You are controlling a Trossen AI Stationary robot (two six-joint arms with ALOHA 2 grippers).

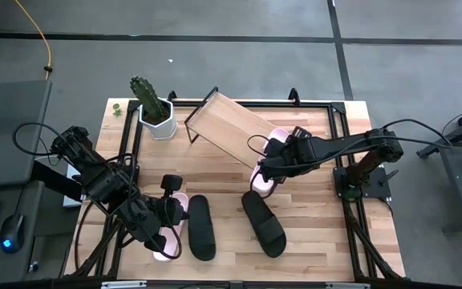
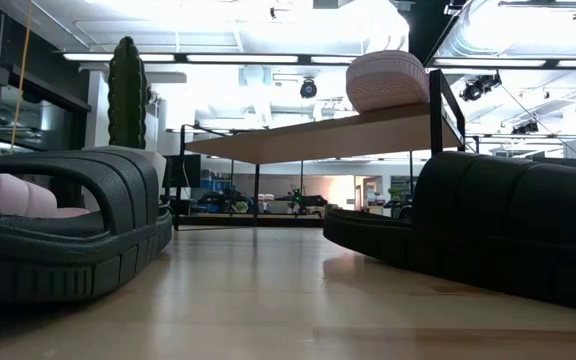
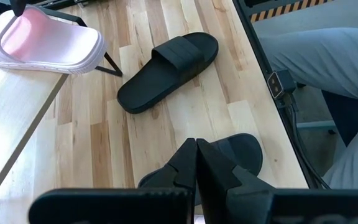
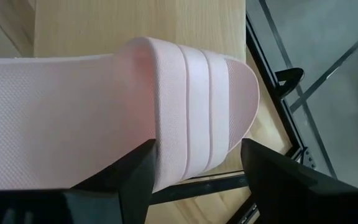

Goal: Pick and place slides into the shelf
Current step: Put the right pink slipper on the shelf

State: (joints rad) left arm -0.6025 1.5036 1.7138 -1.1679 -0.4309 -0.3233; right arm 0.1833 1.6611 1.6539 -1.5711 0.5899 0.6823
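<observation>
A pale pink slide [image 1: 268,158] lies sole down on the right end of the slanted wooden shelf [image 1: 227,124]. It also shows in the low view [image 2: 388,80]. My right gripper [image 4: 194,168] is open over its strap end. A second pink slide [image 1: 169,238] lies on the table at the near left. My left gripper [image 1: 169,210] hovers above it, shut and empty [image 3: 196,158]. Two black slides [image 1: 200,227] [image 1: 263,223] lie sole down on the table in front of the shelf. My right gripper comes at the pink slide's strap end [image 4: 197,93] from above and from the table's right. One finger [image 4: 135,177] stands by the strap's open edge and the other [image 4: 272,171] past the toe. I cannot tell whether they touch it. The slide rests on the shelf board.
A cactus in a white pot [image 1: 155,108] stands at the far left beside the shelf. Black frame rails [image 1: 339,128] run along the table's edges. Bare wood lies between the black slides and the near edge.
</observation>
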